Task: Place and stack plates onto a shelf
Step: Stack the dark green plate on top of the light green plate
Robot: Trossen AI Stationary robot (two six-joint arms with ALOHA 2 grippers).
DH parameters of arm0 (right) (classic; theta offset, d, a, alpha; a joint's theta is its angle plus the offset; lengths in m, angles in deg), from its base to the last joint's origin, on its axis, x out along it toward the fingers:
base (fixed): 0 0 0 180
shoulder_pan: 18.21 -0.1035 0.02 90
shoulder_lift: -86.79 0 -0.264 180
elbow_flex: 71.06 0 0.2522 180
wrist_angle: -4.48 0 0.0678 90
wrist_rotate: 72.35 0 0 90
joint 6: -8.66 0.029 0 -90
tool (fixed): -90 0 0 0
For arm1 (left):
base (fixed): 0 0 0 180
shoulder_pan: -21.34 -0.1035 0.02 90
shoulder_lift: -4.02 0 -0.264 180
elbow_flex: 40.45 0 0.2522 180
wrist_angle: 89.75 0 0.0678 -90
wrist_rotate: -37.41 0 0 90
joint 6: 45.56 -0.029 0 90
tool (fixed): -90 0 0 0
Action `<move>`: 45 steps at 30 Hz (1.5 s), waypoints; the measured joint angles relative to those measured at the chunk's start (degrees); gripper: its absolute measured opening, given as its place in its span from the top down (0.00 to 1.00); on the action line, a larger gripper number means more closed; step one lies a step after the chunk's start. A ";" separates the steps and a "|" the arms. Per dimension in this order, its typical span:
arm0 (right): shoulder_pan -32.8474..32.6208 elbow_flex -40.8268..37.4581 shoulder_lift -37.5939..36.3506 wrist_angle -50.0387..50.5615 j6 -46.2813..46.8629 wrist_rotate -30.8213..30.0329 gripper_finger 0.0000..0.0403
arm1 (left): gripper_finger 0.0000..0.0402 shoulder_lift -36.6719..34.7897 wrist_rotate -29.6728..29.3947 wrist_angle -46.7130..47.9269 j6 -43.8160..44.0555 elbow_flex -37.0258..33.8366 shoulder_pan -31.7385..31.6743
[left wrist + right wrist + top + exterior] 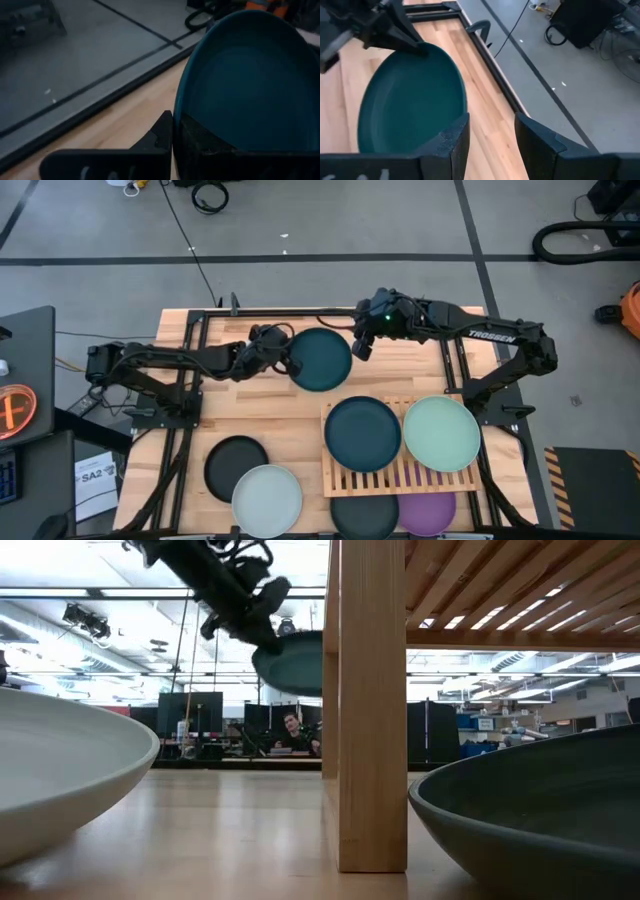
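Observation:
A teal plate hangs in the air over the table's far middle, with my left gripper shut on its left rim. In the low view the plate is clear of the table. My right gripper stands open just off the plate's right edge, with nothing between its fingers. The wooden slatted shelf at the near right carries a dark teal plate and a mint plate side by side on its top. My left gripper pinches the teal plate's left rim between its two fingers, one on the upper face and one under the plate. The fingers come from the table's left, slanting a little down. The plate is lifted clear and tilted.
Under the shelf's near edge lie a dark plate and a purple plate. A black plate and a pale blue-grey plate lie on the table at the near left. A shelf leg stands on the table.

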 joint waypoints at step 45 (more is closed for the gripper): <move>4.89 0.00 0.00 -13.30 0.10 13.86 0.60 | 0.95 0.11 -0.39 -1.61 -8.08 7.14 -0.02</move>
